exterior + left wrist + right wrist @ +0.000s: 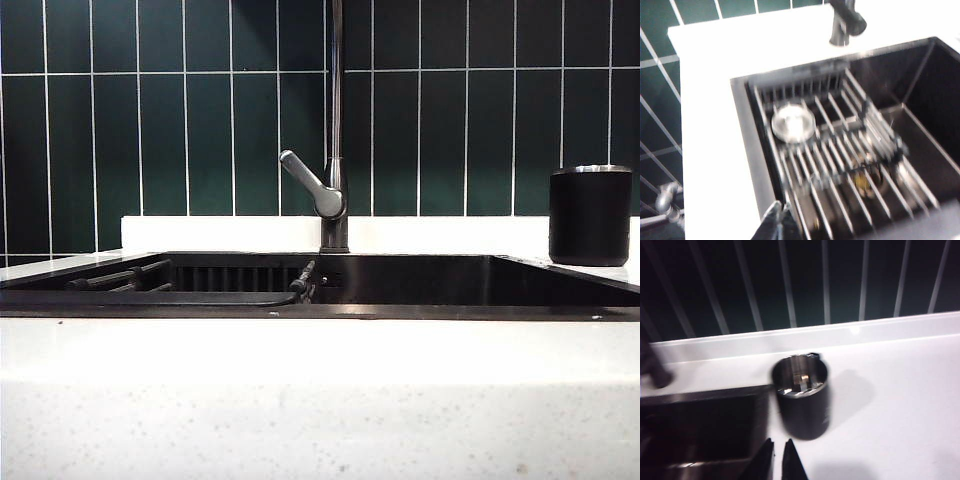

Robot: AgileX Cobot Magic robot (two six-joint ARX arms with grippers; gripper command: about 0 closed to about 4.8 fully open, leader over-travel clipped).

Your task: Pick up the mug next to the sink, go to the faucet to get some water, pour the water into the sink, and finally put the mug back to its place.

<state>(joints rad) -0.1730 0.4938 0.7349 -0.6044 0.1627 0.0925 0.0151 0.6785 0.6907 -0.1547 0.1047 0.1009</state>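
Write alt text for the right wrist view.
A black mug with a shiny interior stands upright on the white counter beside the sink. The right end effector hangs well away from it, fingertips nearly together, holding nothing.

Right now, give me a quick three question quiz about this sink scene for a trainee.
1. True or false: the black mug stands upright on the white counter, to the right of the sink.
2. Which gripper's camera shows the mug? A. left gripper B. right gripper
3. Fill in: the faucet rises behind the ___.

Key: 1 true; 2 B, it hangs well away from the mug, holding nothing; 3 sink.
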